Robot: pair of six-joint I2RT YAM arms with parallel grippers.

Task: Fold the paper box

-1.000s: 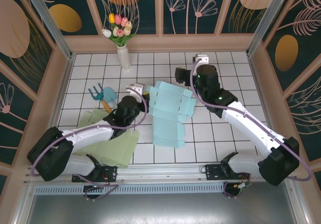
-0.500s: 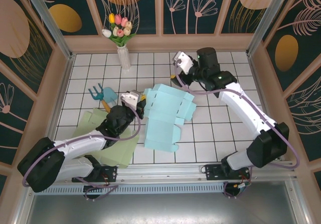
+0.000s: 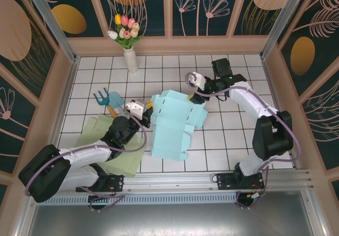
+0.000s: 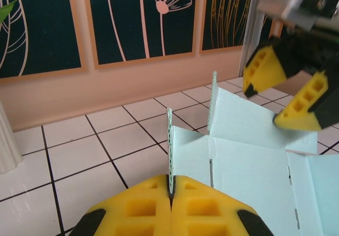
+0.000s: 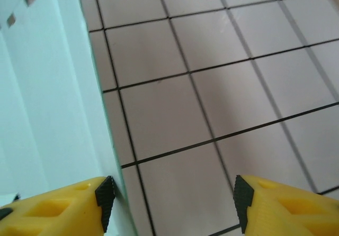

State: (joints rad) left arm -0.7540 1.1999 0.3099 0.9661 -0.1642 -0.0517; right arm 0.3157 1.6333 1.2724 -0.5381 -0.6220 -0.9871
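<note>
Pinching a thin upright flap of the paper box (image 4: 249, 162), your left gripper (image 4: 171, 192) had its yellow fingers pressed together on the flap's edge. The rest of the light blue sheet spread away beyond it across the white tiled table (image 4: 79, 156). Your right gripper (image 5: 173, 196) stood spread at the box's far side, one finger just beside its edge and the other over bare tiles.

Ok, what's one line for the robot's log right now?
task: fold paper box | left hand: shut on a raised flap | right hand: open, beside box edge | box: not folded up yet
</note>
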